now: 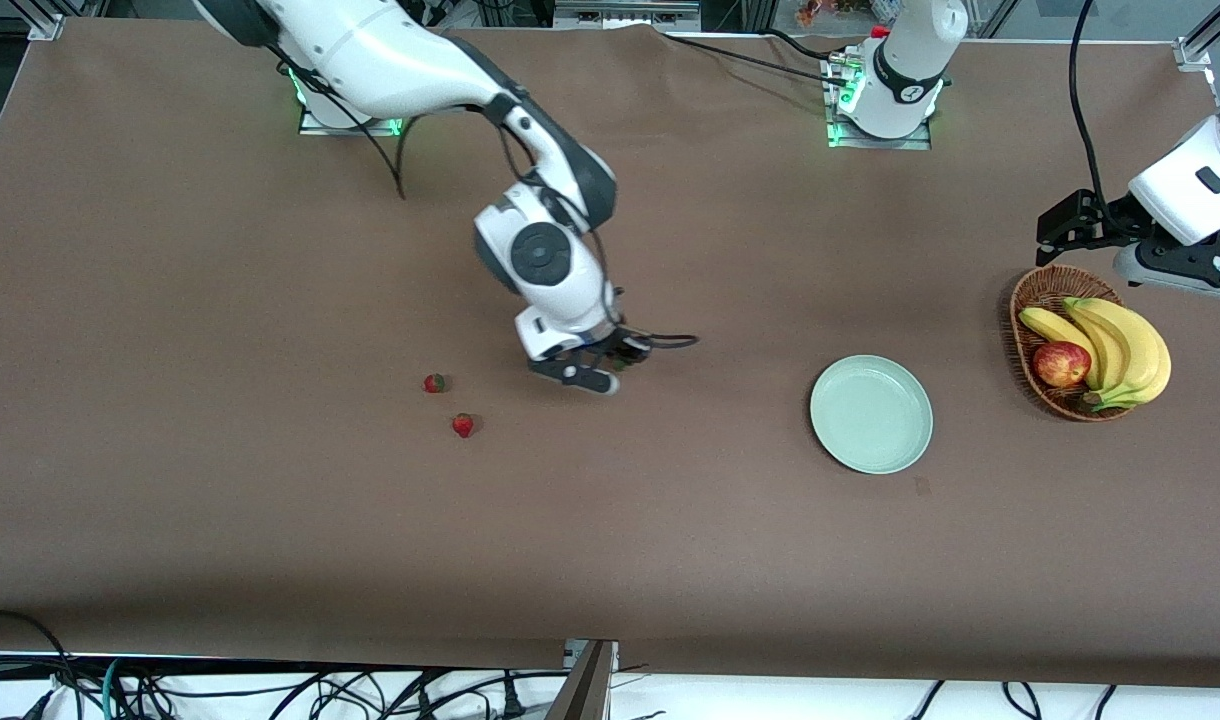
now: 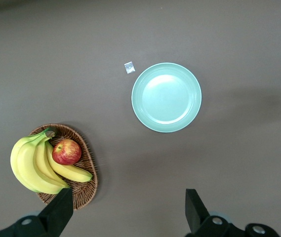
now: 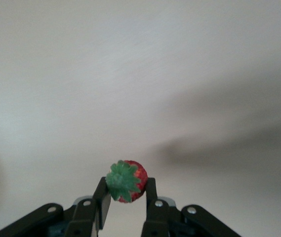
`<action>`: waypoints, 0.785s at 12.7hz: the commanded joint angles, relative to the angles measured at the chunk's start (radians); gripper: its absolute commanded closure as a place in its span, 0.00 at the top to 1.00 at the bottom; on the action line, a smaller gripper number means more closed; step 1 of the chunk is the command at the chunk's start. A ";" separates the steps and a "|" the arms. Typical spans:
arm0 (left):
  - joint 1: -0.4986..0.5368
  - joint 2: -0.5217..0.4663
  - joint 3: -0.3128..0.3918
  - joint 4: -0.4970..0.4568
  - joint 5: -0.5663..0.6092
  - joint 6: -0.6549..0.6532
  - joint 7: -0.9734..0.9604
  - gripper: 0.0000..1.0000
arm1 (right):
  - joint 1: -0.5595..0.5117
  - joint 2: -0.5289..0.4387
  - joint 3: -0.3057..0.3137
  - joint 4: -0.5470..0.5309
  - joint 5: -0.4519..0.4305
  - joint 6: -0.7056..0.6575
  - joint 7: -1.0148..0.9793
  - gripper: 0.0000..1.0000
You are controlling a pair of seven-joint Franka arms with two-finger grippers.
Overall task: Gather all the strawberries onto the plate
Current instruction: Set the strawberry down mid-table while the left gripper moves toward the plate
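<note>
Strawberry (image 3: 126, 180): light, soft; held at its sides.
Right gripper (image 1: 595, 368): clamped on it.
Left gripper (image 2: 125, 210): wide, waiting over basket (image 2: 83, 190).
Plate (image 1: 871, 414): 3 o'clock of berry, empty.

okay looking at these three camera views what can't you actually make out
- Front view: the held strawberry is almost hidden by the right gripper; only the right wrist view shows it clearly.
- Left wrist view: the left gripper is cut off by the frame edge.
- Loose strawberries: too small for detail.
</note>
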 commanded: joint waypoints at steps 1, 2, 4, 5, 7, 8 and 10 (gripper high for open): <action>0.006 -0.017 0.000 -0.013 -0.019 -0.003 0.007 1.00 | 0.101 0.174 -0.038 0.198 0.002 0.130 0.166 0.07; 0.006 -0.017 0.000 -0.013 -0.019 -0.005 0.007 1.00 | 0.140 0.185 -0.071 0.196 0.002 0.188 0.209 0.11; 0.006 -0.017 0.000 -0.013 -0.019 -0.003 0.007 1.00 | 0.178 0.216 -0.090 0.196 0.000 0.219 0.232 0.19; 0.006 -0.017 0.000 -0.013 -0.019 -0.003 0.007 1.00 | 0.204 0.230 -0.111 0.190 0.000 0.241 0.235 0.25; 0.006 -0.017 0.000 -0.011 -0.019 -0.005 0.005 1.00 | 0.239 0.237 -0.159 0.184 0.000 0.241 0.240 0.51; 0.006 -0.017 0.000 -0.011 -0.019 -0.005 0.005 1.00 | 0.240 0.221 -0.164 0.184 0.003 0.230 0.237 1.00; 0.006 -0.017 0.000 -0.011 -0.019 -0.005 0.005 1.00 | 0.218 0.161 -0.170 0.189 0.011 0.082 0.226 1.00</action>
